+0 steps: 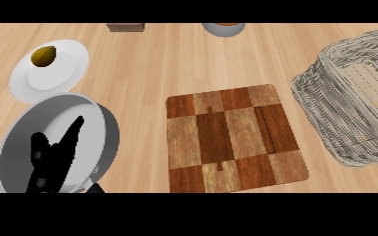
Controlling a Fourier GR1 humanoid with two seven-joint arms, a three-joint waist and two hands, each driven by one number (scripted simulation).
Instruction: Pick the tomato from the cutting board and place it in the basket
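Note:
A checkered wooden cutting board (232,137) lies in the middle of the counter with nothing on it. No tomato shows anywhere in the head view. The pale wire basket (319,111) stands to the right of the board, partly cut off by the view's edge; I see nothing red inside it. My left hand (50,162) rests open at the lower left, fingers straight and pointing up, in front of a grey round pan. My right hand is out of view.
The grey round pan (100,130) sits left of the board. Behind it is a white plate (55,77) carrying a small olive-brown fruit (43,55). A brown box (124,27) and a grey bowl (224,28) stand at the far edge.

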